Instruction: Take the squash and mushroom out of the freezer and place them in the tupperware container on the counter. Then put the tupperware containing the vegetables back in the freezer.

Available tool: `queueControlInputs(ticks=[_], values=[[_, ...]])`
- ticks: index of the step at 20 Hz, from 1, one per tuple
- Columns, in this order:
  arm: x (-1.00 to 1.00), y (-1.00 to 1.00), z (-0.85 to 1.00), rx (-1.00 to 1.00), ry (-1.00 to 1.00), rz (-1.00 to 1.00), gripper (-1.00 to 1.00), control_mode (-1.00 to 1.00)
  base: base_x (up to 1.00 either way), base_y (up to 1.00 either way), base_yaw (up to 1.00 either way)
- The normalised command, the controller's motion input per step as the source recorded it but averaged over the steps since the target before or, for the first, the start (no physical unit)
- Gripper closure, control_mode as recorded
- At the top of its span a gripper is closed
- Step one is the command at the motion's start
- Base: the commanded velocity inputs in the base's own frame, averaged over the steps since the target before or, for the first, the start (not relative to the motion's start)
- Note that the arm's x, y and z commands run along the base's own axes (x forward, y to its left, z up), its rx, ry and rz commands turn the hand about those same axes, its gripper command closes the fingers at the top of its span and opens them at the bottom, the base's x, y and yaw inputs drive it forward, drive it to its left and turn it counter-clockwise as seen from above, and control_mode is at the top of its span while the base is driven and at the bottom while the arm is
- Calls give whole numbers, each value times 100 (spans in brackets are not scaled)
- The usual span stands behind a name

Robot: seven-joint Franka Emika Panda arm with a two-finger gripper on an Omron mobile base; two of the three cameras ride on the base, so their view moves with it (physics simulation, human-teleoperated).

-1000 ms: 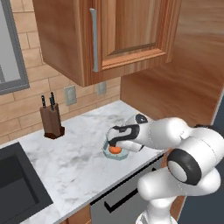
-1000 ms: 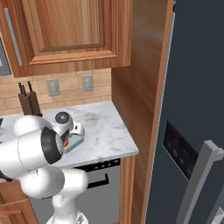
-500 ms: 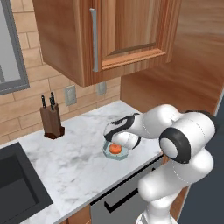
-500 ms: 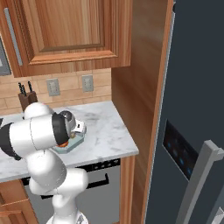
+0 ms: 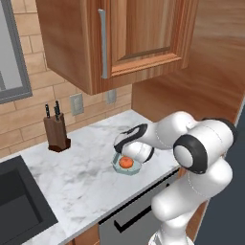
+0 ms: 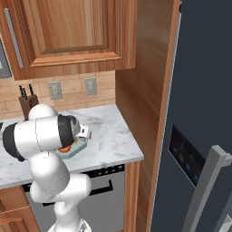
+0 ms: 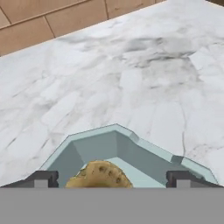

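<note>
The gripper [image 7: 112,178] hangs right over the tupperware container [image 7: 131,151], and its two dark finger tips stand wide apart, one near each side of the tray — open, holding nothing. Between those tips, down in the pale teal tray, sits a brownish-yellow lump with a speckled top; only its upper part shows in the hand view, so what it is cannot be told for sure.

From the left base view the squash [image 5: 126,162] lies orange-red inside the tupperware container [image 5: 135,168], and the tray rests flat on the counter [image 5: 81,177], near its front edge. The arm's hand [image 5: 128,142] bends down just above and behind it.

Over on the right base view the freezer [image 6: 199,113] stands tall and dark, door closed, well apart from the tray — a wooden panel [image 6: 142,90] between it and the marble. A knife block [image 5: 56,131] stands by the brick wall [image 5: 33,105], well apart from the container.
</note>
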Motion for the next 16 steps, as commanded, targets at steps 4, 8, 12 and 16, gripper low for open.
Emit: queueControlInputs(ticks=[4,8,12,16], values=[[0,-32,45,0,0,0,-100,-100,0,0,0],[5,-21,69,0,4,0,-100,-100,0,0,0],[14,-12,76,0,17,0,-100,-100,0,0,0],[22,-16,82,0,32,0,-100,-100,0,0,0]])
